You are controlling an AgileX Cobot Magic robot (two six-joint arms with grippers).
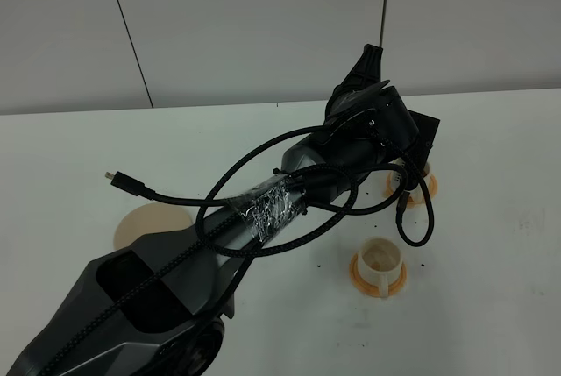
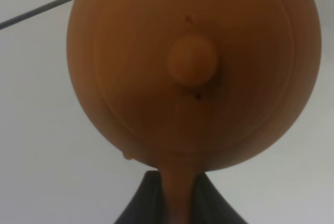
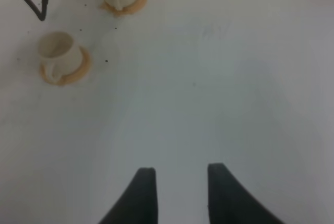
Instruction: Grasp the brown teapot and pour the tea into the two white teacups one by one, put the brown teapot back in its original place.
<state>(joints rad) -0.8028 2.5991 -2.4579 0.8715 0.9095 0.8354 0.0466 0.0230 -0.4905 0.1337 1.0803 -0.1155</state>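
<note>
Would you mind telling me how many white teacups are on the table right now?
2. One teacup sits on its orange saucer nearest the high camera; the other teacup stands farther back, partly hidden behind the left arm.

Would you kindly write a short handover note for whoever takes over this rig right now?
Left end effector: shut on the handle of the brown teapot, arm reaching to the far teacup.
Right end effector: open, empty.
Near teacup stands apart; coaster bare.
Done: teapot lifted; whether the cups hold tea cannot be told.
Left: finish pouring, return teapot to coaster.
</note>
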